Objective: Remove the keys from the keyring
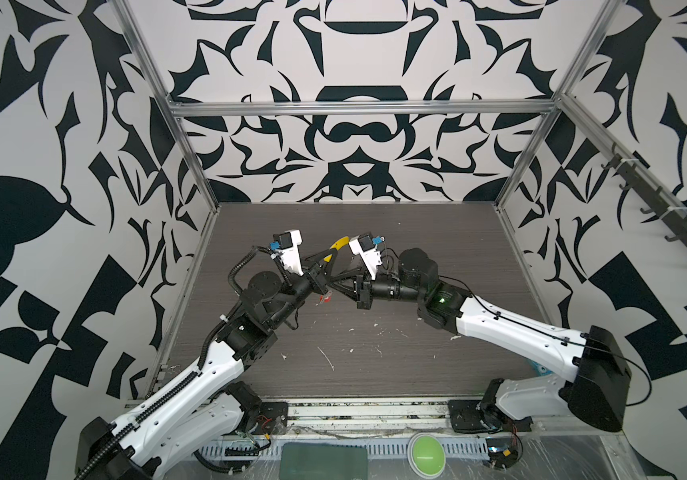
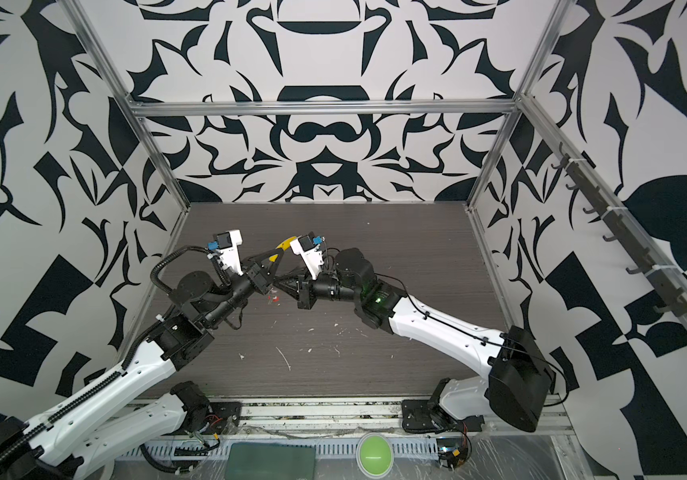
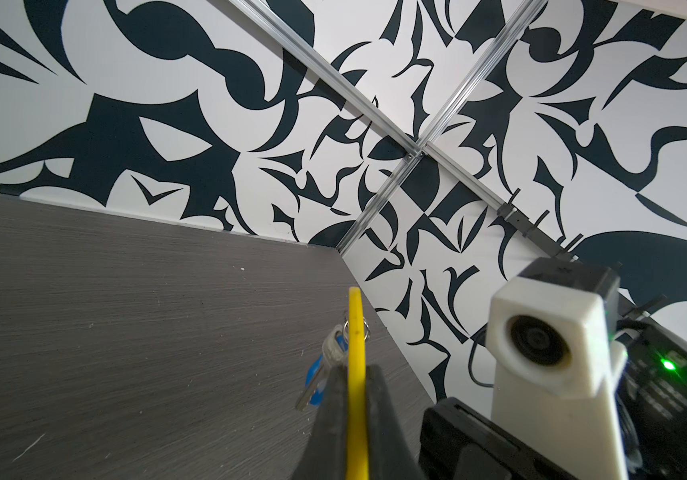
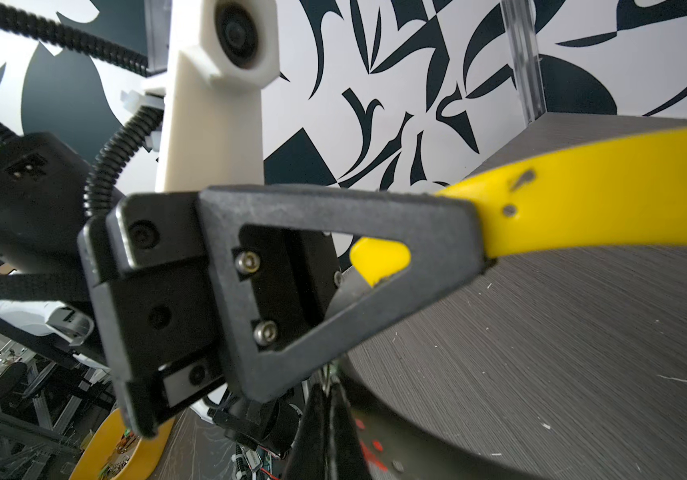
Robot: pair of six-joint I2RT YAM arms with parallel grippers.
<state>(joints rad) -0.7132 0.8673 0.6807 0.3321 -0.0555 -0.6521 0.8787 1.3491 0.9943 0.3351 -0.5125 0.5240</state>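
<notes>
While my left jaws clamped the keyring's curved yellow sleeve (image 3: pixel 356 353) above the grey woodgrain worktop (image 3: pixel 126 332) and my right jaws sat pressed together alongside, I judged the dangling blue-headed silver key (image 3: pixel 315 376) might jam on the loop if tugged askew.

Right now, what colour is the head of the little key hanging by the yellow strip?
Blue; the key shows best in the left wrist view.

The left arm (image 1: pixel 225 361) and right arm (image 1: pixel 512 328) pair white shells with black joints. A black corrugated conduit (image 1: pixel 234 268) runs along the left one; a green light (image 1: pixel 441 298) glows on the right. White camera mounts (image 1: pixel 295 253) top each wrist — silver screws (image 4: pixel 247 262) fasten the black triangular fingers (image 4: pixel 333 208).
</notes>
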